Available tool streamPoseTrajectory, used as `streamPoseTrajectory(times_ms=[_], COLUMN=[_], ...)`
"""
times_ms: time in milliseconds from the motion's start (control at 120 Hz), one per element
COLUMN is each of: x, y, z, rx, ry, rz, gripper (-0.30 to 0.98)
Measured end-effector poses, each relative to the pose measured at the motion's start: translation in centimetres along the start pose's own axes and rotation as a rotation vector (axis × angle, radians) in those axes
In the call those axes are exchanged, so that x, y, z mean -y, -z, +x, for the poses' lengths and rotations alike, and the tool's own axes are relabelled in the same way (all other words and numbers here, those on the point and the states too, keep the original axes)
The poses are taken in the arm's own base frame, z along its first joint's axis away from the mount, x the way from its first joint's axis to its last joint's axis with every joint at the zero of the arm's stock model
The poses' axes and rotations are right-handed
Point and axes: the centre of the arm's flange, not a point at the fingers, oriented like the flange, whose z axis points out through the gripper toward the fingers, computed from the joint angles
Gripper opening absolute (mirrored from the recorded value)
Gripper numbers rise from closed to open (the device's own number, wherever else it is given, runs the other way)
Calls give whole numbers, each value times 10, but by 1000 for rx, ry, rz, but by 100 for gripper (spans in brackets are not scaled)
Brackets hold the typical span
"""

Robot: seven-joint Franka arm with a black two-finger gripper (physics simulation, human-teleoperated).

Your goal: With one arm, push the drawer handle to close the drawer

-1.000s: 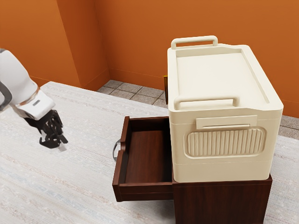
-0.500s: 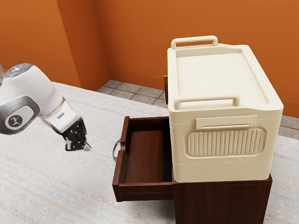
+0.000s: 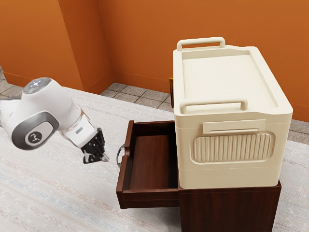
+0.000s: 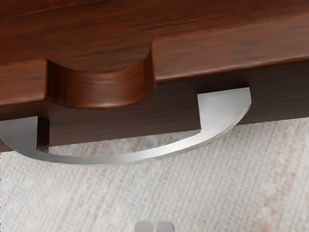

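At right, a cream plastic box (image 3: pixel 231 174) tops the brown wooden cabinet (image 3: pixel 227 208); centre-left, your closed, empty black tool (image 3: pixel 105 158) slants downward.

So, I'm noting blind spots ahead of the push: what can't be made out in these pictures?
- Arm, base: cut off by the exterior view's left edge.
- Cabinet, foot: cut off by the exterior view's lower edge.
- Yellow-and-dark thing: mostly hidden behind the cream box, exterior view.
- Handle, one end: cut off by the wrist view's left edge.
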Motion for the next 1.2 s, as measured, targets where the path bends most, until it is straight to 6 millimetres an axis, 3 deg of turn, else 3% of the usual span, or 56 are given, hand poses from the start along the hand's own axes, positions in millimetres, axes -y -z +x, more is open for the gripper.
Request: streamPoseTrajectory(times_ms=[750,1200], x=[0,9], y=[-29,-42], z=[38,95], rx=[-54,-59], ry=[27,17], rz=[25,46], gripper=[-10,-10])
